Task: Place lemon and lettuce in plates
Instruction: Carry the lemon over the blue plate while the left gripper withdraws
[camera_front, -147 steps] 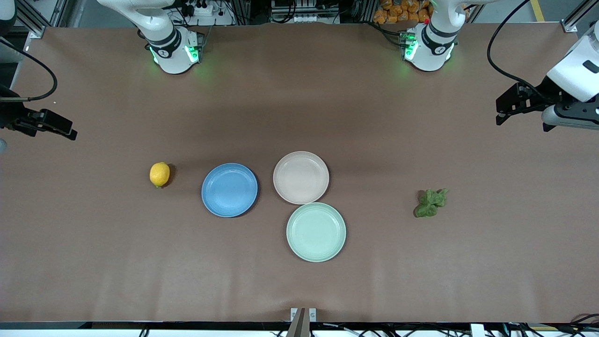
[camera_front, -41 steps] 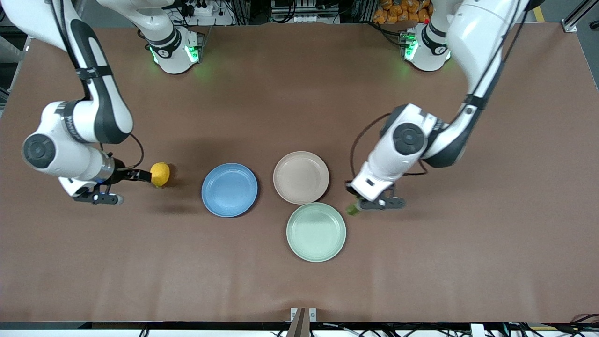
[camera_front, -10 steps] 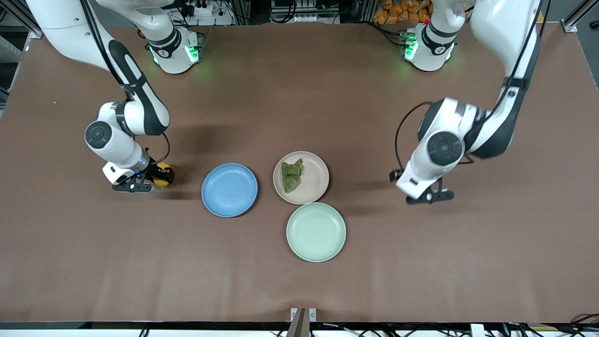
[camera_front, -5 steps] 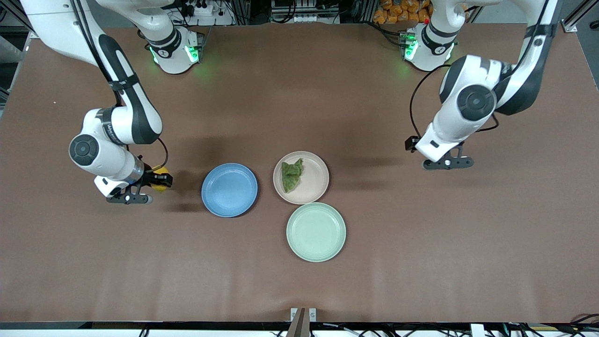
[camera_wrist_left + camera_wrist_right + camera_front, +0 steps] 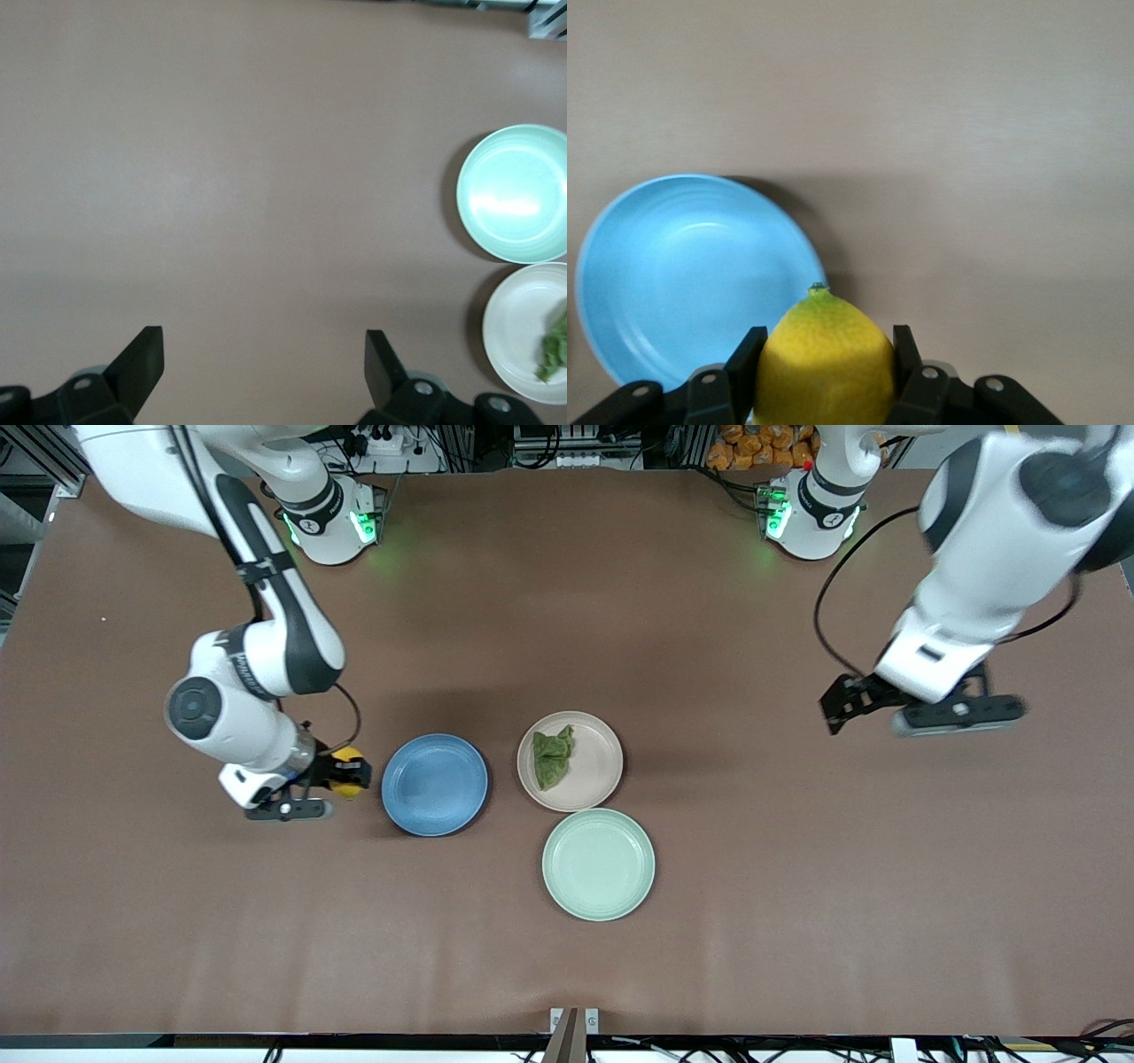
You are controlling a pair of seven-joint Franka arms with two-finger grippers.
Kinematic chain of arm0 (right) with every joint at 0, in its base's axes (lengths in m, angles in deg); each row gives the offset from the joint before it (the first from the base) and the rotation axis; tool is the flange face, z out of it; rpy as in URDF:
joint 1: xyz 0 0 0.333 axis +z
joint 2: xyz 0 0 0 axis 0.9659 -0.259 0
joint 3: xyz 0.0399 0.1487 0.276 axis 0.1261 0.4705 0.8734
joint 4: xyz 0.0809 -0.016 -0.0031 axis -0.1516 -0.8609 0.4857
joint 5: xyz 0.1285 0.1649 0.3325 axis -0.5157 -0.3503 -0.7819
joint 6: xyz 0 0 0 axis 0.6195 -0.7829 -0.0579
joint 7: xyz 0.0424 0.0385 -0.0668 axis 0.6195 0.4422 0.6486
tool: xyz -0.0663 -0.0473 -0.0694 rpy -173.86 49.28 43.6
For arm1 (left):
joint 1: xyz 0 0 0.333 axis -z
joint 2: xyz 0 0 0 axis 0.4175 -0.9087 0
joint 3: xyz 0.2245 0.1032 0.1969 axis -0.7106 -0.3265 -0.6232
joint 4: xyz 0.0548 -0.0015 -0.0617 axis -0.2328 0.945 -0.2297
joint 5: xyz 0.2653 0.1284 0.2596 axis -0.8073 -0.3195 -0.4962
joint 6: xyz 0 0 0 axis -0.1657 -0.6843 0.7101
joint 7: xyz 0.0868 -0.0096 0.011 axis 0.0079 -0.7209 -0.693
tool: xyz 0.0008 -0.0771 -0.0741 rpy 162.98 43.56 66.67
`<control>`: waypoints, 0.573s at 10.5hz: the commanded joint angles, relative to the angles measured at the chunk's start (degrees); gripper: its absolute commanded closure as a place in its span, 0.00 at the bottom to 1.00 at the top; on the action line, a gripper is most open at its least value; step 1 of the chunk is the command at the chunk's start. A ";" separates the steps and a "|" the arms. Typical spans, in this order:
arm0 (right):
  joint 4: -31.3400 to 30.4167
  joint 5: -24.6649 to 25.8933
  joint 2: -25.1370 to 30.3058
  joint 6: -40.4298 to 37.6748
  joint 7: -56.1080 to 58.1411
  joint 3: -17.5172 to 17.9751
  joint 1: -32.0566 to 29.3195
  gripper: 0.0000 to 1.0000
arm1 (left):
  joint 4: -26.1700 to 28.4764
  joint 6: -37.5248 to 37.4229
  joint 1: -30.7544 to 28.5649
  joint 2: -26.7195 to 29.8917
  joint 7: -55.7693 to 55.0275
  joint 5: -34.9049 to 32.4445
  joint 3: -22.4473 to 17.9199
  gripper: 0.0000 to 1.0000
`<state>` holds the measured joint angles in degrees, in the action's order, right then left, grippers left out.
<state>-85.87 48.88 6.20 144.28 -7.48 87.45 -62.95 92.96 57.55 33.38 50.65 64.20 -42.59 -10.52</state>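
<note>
- Your right gripper (image 5: 341,772) is pinching the small oval bright-yellow lemon (image 5: 825,363) between its fingers, in the air just beside the round medium-blue rimmed plate (image 5: 434,784), at that plate's edge toward the right arm's end of the table.
- Your left gripper (image 5: 263,372) is spread wide and empty, up over bare brown table toward the left arm's end, well apart from the plates (it's still moving, drawing back away from them).
- The dark green ruffled lettuce clump (image 5: 552,757) already lies in the round pale beige-pink rimmed plate (image 5: 595,766), off-centre toward the blue plate. So half the job looks done.
- Risk 1: the rind is smooth and rounded, and the grip looks to sit across the lemon's belly. A jerk in transit could squirt it out before it's over the plate.
- Risk 2: let go too high or near the rim and the lemon prob. rolls off the shallow blue plate onto the table.
- Risk 3: overshoot, and it ends up w/ the lettuce or in the round pale mint-green plate (image 5: 598,864), which touches the beige-pink one.
- Risk 4: come in too low and the fingers could catch the blue rim and shove the plate.
- Writing: nothing readable on plates, lemon or table. Small marks on the arm bases are too small to tell.
</note>
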 commanded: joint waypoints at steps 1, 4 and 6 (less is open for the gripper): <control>3.99 -0.91 -4.72 1.82 -3.94 -0.34 3.33 0.70 | -7.00 -8.06 -0.18 -0.87 7.64 3.83 -1.89 0.00; 3.82 -0.82 -9.12 9.11 -7.84 -0.34 5.89 0.70 | -12.89 -17.82 0.17 -0.96 13.54 3.76 -2.51 0.00; 3.82 -0.82 -10.62 11.24 -8.10 -0.34 6.94 0.70 | -15.19 -21.62 0.35 -1.22 18.46 2.89 -2.95 0.00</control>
<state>-83.66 48.78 -3.07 154.80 -14.58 87.42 -56.83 80.81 38.97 33.41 50.53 78.99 -39.76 -12.84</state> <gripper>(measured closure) 0.374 0.000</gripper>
